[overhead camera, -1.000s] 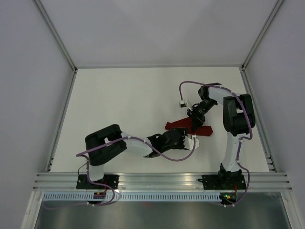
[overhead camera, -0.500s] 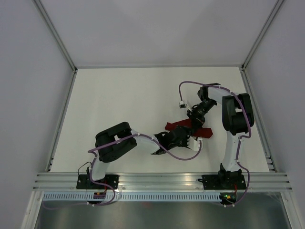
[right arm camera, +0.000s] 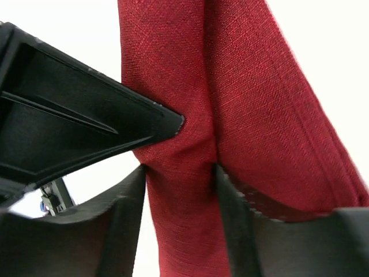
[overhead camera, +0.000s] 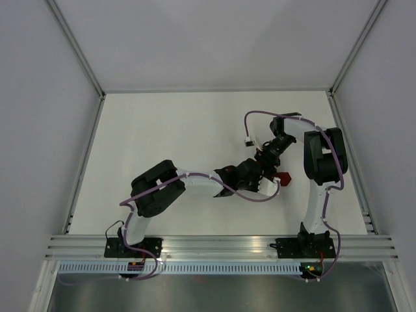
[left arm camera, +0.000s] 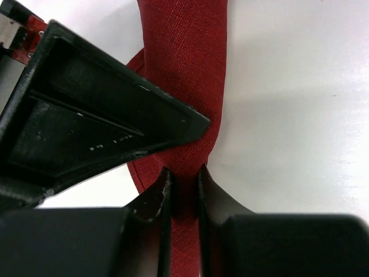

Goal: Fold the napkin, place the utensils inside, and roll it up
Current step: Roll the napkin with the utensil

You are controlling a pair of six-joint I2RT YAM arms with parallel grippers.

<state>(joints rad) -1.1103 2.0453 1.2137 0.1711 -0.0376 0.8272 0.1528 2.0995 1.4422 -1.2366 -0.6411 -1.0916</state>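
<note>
Only the left gripper is clenched on the napkin (right arm camera: 253,115), the right one opening to let go, left gripper (left arm camera: 183,176) and right gripper (right arm camera: 180,170) side by side on its bunched strip right of centre on the table (overhead camera: 162,130); folding looks under way.
</note>
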